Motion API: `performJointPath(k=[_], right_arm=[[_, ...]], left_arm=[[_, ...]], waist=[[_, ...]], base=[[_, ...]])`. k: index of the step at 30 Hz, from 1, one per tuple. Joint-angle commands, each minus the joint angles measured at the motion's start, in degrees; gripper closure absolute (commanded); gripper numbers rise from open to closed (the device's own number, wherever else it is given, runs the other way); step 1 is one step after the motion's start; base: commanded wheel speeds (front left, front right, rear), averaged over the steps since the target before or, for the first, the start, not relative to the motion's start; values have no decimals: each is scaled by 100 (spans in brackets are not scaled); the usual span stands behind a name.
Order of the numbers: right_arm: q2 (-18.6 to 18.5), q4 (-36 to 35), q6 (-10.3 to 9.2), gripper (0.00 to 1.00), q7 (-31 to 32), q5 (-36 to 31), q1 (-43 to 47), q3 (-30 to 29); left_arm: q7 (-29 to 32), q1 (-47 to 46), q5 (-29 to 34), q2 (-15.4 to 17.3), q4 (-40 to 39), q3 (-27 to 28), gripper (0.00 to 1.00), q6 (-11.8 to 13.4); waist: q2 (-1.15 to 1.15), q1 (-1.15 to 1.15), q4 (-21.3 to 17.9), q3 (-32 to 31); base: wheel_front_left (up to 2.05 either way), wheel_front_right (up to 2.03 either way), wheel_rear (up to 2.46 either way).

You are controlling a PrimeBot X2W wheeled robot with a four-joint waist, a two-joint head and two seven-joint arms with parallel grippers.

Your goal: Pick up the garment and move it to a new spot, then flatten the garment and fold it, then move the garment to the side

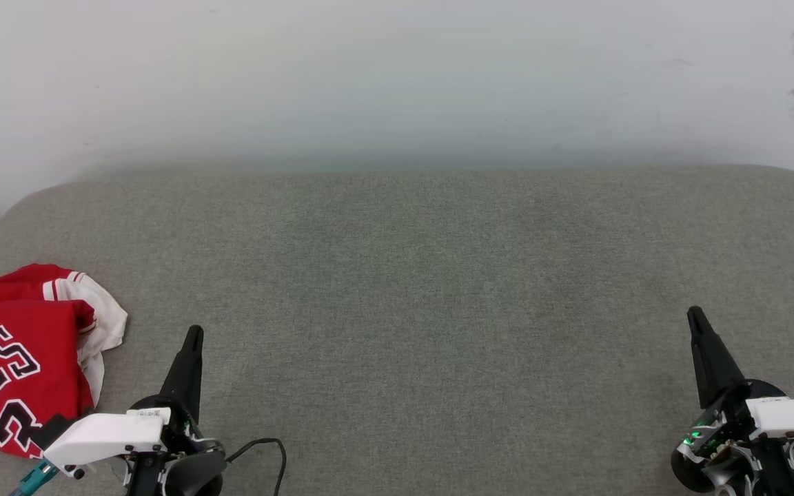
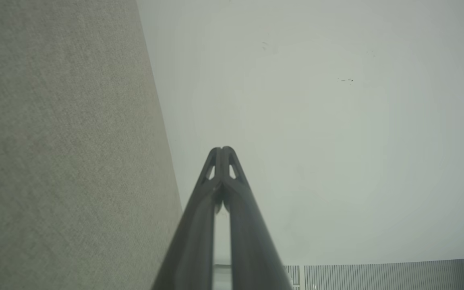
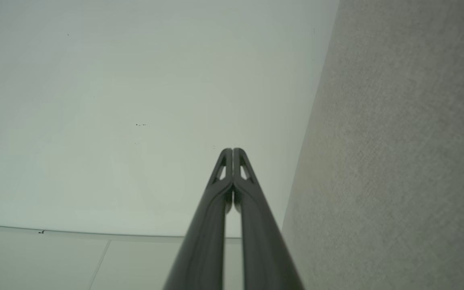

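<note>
The garment (image 1: 21, 355), a red jersey with white sleeve ends and black white-outlined lettering, lies crumpled at the near left corner of the grey cushioned surface (image 1: 411, 289). My left gripper (image 1: 194, 334) is shut and holds nothing, its tip a short way right of the garment and apart from it. Far over at the lower right, my right gripper (image 1: 695, 317) is shut too and holds nothing. In the left wrist view the left gripper (image 2: 222, 150) shows its fingers pressed together; the right gripper (image 3: 232, 151) looks the same in the right wrist view.
A pale wall (image 1: 397, 76) rises behind the surface. The surface has rounded far corners and its left edge runs close to the garment. A black cable (image 1: 269, 448) loops beside my left wrist. Bare grey fabric stretches between the two grippers.
</note>
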Motion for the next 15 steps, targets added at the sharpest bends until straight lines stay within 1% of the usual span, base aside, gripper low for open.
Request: performJointPath(k=[1, 15], right_arm=[[23, 3, -2, 100, 1, 20, -67, 3], [23, 3, -2, 100, 1, 20, -67, 3]], left_arm=[[15, -51, 10, -7, -9, 3, 100, -15], [15, -51, 10, -7, -9, 3, 100, -15]], waist=[[0, 0, 0, 0], [0, 0, 0, 0]], base=[[0, 0, 0], [0, 0, 0]])
